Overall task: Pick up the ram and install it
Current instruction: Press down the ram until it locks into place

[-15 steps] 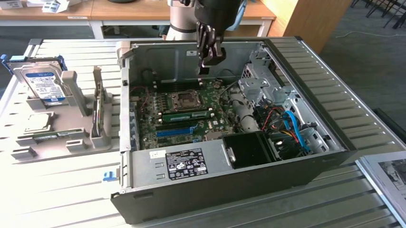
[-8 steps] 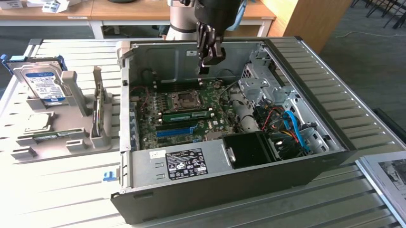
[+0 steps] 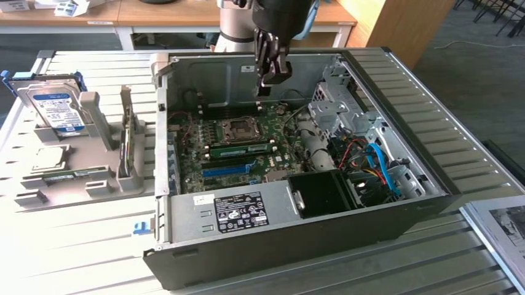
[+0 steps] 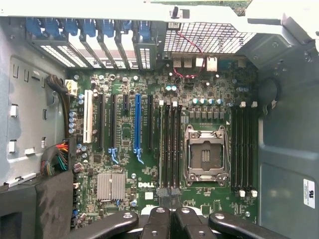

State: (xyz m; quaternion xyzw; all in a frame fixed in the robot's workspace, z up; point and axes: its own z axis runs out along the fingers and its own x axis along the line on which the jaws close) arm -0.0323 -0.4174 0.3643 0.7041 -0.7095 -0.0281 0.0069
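In the exterior view the computer case (image 3: 426, 184) lies open side up on the slatted worktop (image 3: 82, 252). The end effector (image 3: 264, 91) hangs inside its rim, above the motherboard (image 3: 275, 161). It is near the case's far wall, at about 12 o'clock from the processor socket (image 3: 242, 128). Its jaws are pressed together with nothing visible between them. In the wrist view the closed end effector (image 4: 169, 195) sits just over the ends of the dark memory slots beside the socket.

The ram (image 3: 242, 149) stands upright in a memory slot at 6 o'clock of the socket, between it and the blue slot (image 3: 225, 170), well apart from the fingertips. Open board surrounds it. The metal drive cage (image 3: 340, 107) and the cables (image 3: 379, 161) crowd the 3 o'clock side, and the power supply (image 3: 238, 209) closes off 6 o'clock. At 9 o'clock, outside the case, a grey holder (image 3: 82, 178) carries a hard drive (image 3: 56, 109).
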